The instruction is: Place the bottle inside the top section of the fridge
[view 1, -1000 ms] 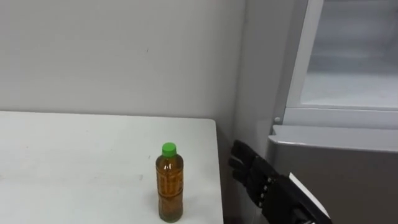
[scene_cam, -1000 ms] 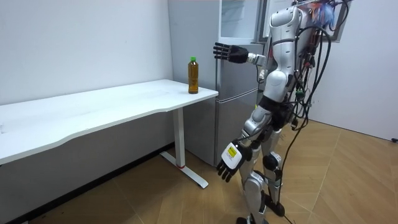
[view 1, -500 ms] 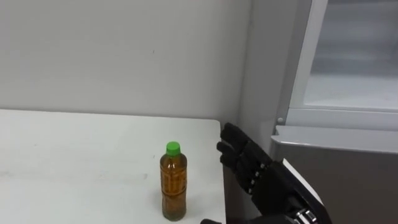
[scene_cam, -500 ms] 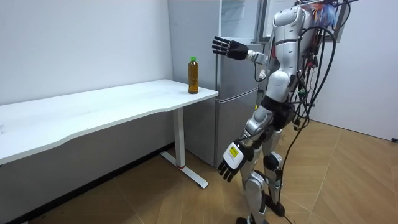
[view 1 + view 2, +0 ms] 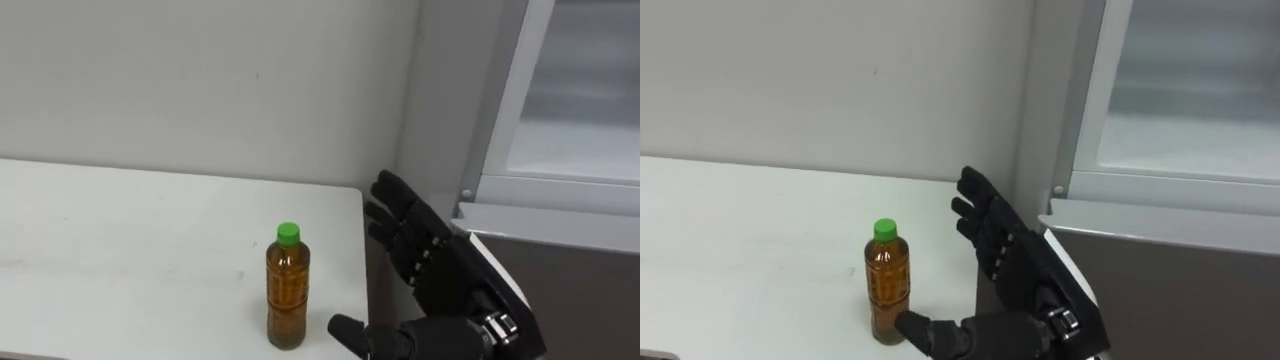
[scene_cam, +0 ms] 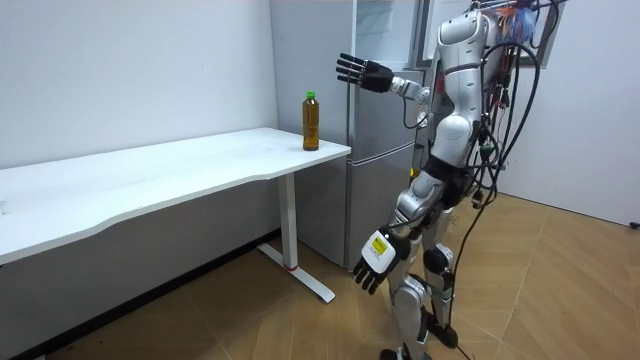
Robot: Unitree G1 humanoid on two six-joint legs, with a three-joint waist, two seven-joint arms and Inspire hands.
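While the bottle (image 5: 287,288) stands upright near the table (image 5: 120,250) edge closest to the fridge (image 5: 560,200), the right hand (image 5: 425,265) hangs just beside it, fingers straight and spread, thumb out low, holding nothing. A good grasp would bring the palm in at the bottle's middle, well under the green cap, and close round it evenly. A sideways knock could tip it over the edge. Lifting it straight up before swinging toward the fridge's upper part, which looks open, seems wise. The left hand (image 6: 372,262) hangs relaxed by the thigh. The white tabletop is smooth, and the robot stands on a wood floor (image 6: 300,320) in front of the table end and fridge.
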